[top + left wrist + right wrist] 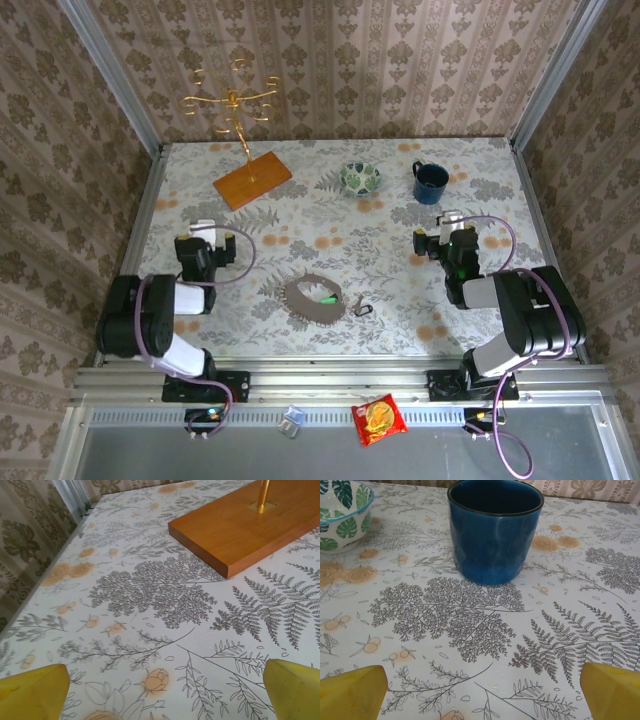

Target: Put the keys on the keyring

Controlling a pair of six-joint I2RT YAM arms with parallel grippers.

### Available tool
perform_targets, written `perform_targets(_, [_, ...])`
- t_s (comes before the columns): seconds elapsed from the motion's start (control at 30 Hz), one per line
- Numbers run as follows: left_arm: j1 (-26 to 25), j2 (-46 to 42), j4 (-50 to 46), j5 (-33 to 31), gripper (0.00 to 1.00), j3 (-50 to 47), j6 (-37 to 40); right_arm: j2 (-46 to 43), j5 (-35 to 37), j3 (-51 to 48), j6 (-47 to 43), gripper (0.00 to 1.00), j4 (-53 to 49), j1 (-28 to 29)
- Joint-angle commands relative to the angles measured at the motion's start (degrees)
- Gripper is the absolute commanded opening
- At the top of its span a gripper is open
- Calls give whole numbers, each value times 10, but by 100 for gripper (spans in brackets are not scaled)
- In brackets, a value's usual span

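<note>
A small dark keyring with keys (364, 310) lies on the table near the front centre, just right of a round brown dish (312, 297) holding something green. My left gripper (203, 231) moves above the left of the table, open, its yellow fingertips (35, 687) wide apart over bare cloth. At the right my right gripper (451, 222) is open too, yellow fingertips (352, 690) spread with nothing between them. Both grippers are well away from the keys.
A blue mug (494, 527) stands just ahead of the right gripper, a leaf-patterned bowl (340, 515) to its left. A wooden base (245, 522) with a gold stand (235, 105) sits ahead of the left gripper. A red snack packet (379, 419) lies off the table's front.
</note>
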Motion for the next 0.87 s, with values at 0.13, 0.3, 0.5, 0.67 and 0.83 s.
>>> perform_targets(0.13, [7, 10, 33, -28, 100, 29, -23, 1, -20, 33, 34, 100, -16, -17])
perform_targets(0.3, [0, 7, 6, -25, 100, 43, -15, 1, -21, 33, 34, 100, -14, -18])
perform_targets(0.5, [2, 9, 8, -24, 100, 43, -13, 1, -20, 33, 33, 100, -14, -17])
perform_targets(0.67, [6, 10, -4, -10, 100, 49, -14, 2, -23, 35, 35, 100, -17, -18])
perform_targets(0.83, [7, 10, -1, -9, 100, 47, -14, 1, -28, 35, 35, 100, -19, -21])
